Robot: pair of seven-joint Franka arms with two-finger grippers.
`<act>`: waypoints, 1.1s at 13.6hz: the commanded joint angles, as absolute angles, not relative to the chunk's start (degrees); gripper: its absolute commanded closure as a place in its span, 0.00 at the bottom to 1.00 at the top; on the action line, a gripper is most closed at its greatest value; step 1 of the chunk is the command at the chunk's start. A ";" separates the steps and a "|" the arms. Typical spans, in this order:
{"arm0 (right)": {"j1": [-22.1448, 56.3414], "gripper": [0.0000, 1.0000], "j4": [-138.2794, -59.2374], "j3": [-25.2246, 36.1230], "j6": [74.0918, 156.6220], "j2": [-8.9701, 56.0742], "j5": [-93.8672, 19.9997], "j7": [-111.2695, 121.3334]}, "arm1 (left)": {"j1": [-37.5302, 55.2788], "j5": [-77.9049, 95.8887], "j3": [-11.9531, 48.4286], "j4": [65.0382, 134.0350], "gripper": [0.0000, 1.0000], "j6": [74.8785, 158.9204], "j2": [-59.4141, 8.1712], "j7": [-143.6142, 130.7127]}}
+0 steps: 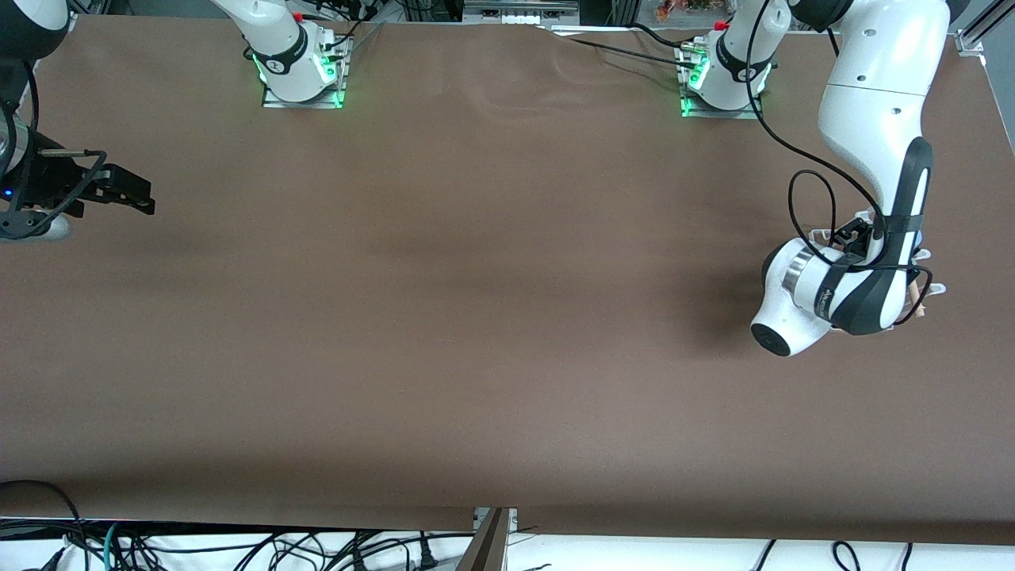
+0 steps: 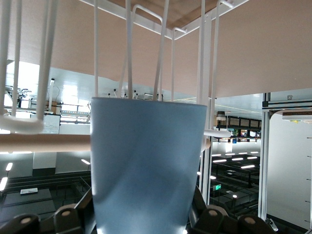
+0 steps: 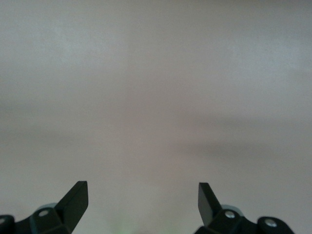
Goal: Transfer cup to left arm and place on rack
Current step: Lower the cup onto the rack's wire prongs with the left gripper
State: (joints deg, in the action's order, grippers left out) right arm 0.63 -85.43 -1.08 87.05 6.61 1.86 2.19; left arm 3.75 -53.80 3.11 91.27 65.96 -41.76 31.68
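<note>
Front view, near to far. Nearest strip of the brown worktop (image 1: 476,357) is bare cloth.

Left arm (image 1: 872,119) comes down from its base at about 1 o'clock of the worktop and folds over the rack (image 1: 929,287), which sits at about 3 o'clock, at the left arm's end. Only bits of the rack's white wire loops and a stub of pale dowel (image 1: 920,301) poke out from under the wrist; the rest is covered by the arm. Left claw itself is hidden by the wrist in this view.

Left wrist view: left claw (image 2: 146,219) clamped on the cup (image 2: 148,165), light-blue tumbler, gripped low on its body between the black fingers (image 2: 73,214). Cup rim sits in among the rack's white wire pegs (image 2: 161,53), several pegs rising from just past the rim. Dowel (image 2: 44,142) crosses level with the cup's upper part and passes out of sight at the cup. Whether the cup touches the rack's wires, cannot tell.

Right arm (image 1: 270,40), base at about 11 o'clock, waits at the right arm's end. Right claw (image 1: 127,190) hangs over the worktop at about 9 o'clock. Right wrist view: right claw (image 3: 144,200) spread wide, fingers (image 3: 75,197) well apart, nothing between them, plain worktop below.
</note>
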 commanded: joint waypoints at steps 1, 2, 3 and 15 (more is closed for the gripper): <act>-0.09 0.00 -85.25 -1.49 87.01 6.24 0.79 1.67 | 3.69 -54.58 3.25 92.29 0.87 67.41 -41.74 30.24; -0.09 0.00 -85.25 -1.49 87.01 6.24 0.79 1.67 | 3.69 -54.49 3.34 92.29 0.71 67.41 -41.83 29.71; -0.09 0.00 -85.25 -1.49 87.01 6.24 0.79 1.67 | 3.87 -54.41 3.34 92.20 0.25 67.33 -41.92 29.71; -0.09 0.00 -85.25 -1.49 87.10 6.24 0.70 1.67 | 4.13 -42.39 3.60 87.12 0.00 67.33 -35.69 28.92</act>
